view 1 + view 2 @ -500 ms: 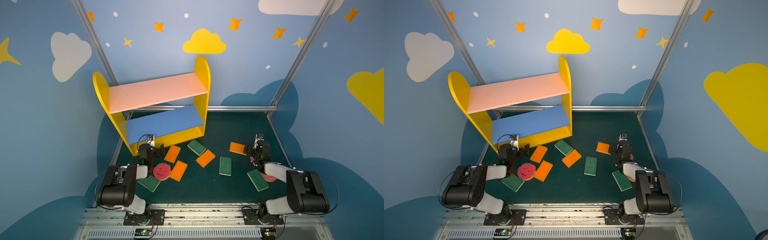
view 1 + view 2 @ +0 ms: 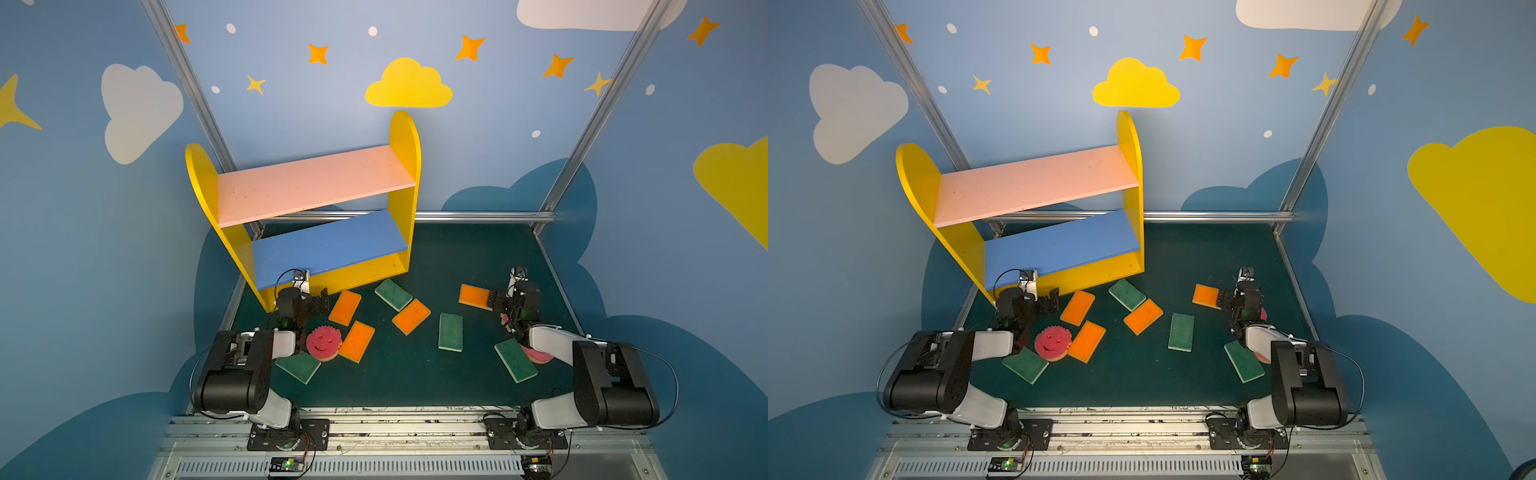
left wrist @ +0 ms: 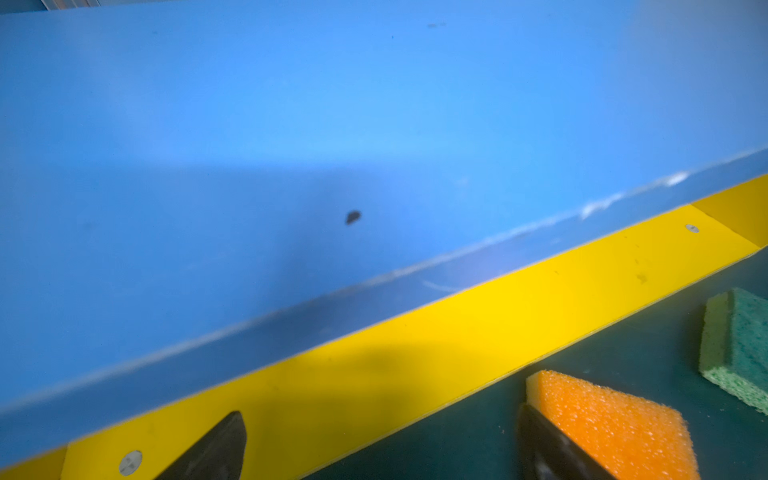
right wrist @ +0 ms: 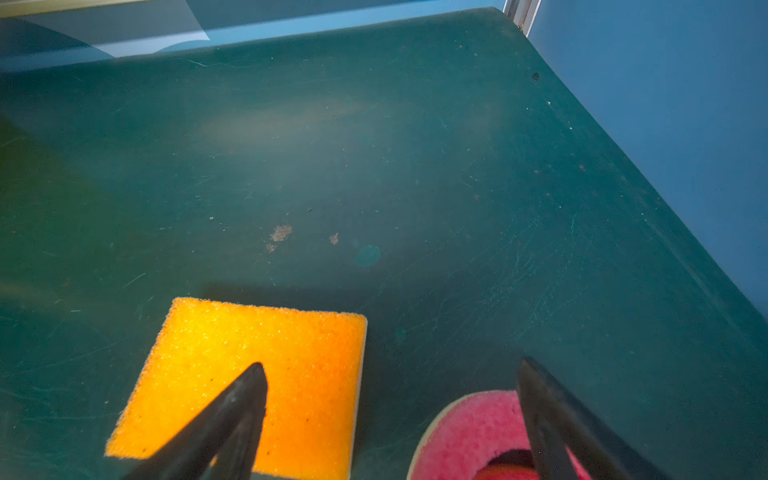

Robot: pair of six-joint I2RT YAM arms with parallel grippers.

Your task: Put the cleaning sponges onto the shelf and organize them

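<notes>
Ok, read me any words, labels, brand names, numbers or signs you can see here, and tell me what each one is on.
None: no words, numbers or brand marks can be read in any view.
Only sign: a drawn smiley face on the round pink sponge.
Small circuit boards at the front edge: any print is too small to read.

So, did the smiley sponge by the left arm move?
No. The smiley sponge sits in the same place, right beside the same orange sponge, no nearer the shelf.
</notes>
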